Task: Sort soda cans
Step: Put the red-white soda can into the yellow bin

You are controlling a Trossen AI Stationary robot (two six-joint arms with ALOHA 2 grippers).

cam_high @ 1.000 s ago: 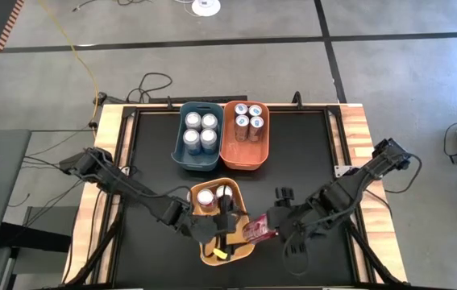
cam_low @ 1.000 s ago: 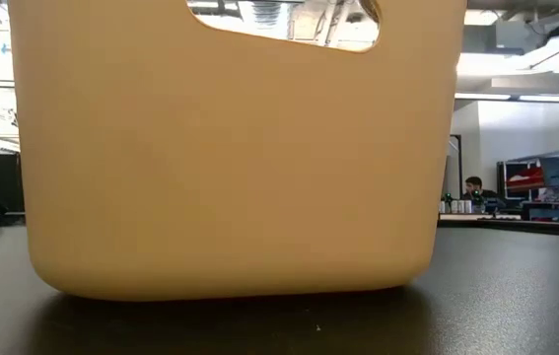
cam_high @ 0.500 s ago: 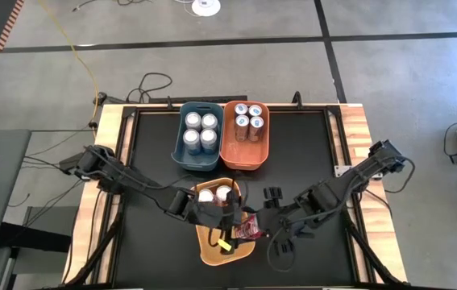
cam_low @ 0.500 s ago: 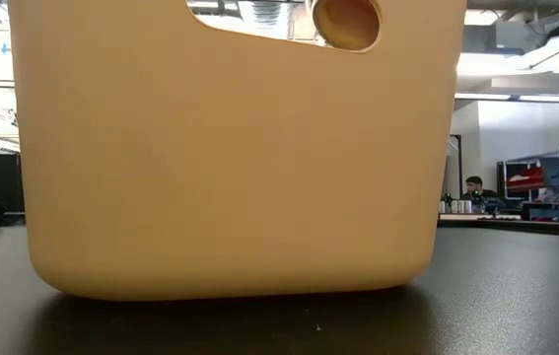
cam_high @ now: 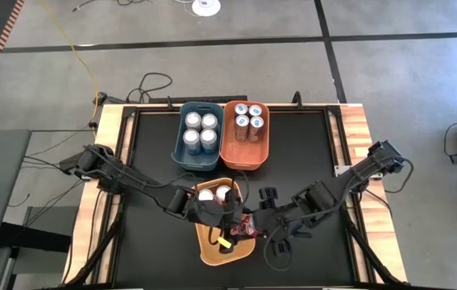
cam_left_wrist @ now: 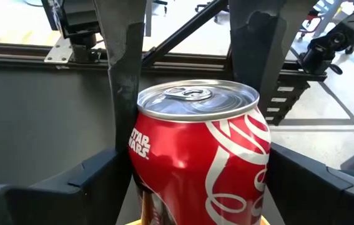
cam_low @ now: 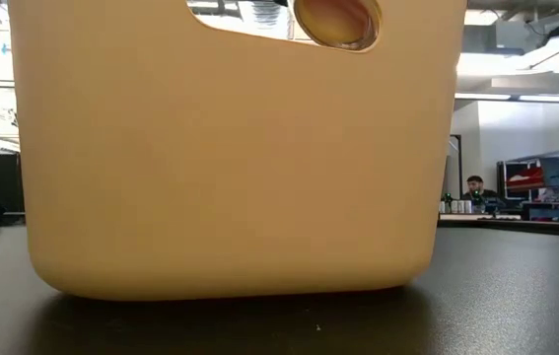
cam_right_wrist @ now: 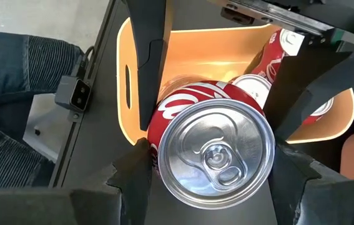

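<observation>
Jaws on the right gripper (cam_right_wrist: 211, 156) are clamped on a red soda can (cam_right_wrist: 211, 147), lying sideways over the yellow bin (cam_high: 212, 250) at the counter's near edge. Left gripper (cam_left_wrist: 192, 119) straddles it too; can't tell if it's gripping.

Low view: yellow bin (cam_low: 230, 177) blocks nearly all; red can (cam_left_wrist: 201, 156) base cut off in left wrist view.
</observation>
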